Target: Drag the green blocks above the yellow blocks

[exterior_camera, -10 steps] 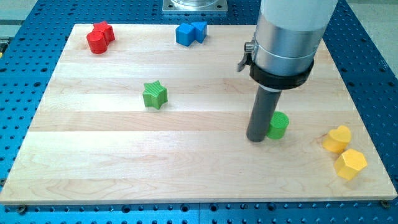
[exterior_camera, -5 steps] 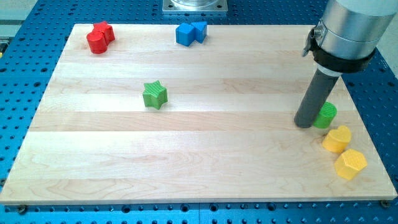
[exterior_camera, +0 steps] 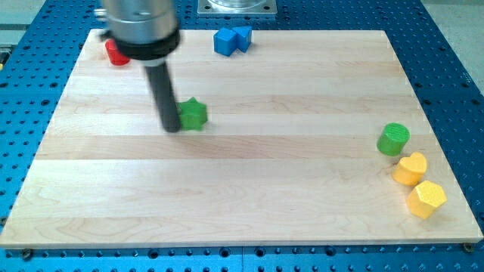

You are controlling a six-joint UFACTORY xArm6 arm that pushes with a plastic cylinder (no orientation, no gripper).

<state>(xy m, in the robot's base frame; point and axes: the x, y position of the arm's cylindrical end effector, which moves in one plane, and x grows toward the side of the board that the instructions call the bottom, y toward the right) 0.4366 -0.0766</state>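
A green cylinder (exterior_camera: 393, 140) stands at the view's right, just above and to the left of two yellow blocks: one (exterior_camera: 410, 168) close below it and a yellow hexagon (exterior_camera: 427, 199) lower still. A green star (exterior_camera: 193, 114) lies left of the board's middle. My tip (exterior_camera: 172, 128) rests against the star's left side. The arm's body covers part of the upper left of the board.
Two blue blocks (exterior_camera: 231, 39) sit together at the top edge. A red block (exterior_camera: 115, 53) at the top left is partly hidden behind the arm. The wooden board (exterior_camera: 242, 204) lies on a blue perforated table.
My tip left the green cylinder beside the yellow blocks and swung across the board to the left side of the green star. The cylinder stayed where it was pushed.
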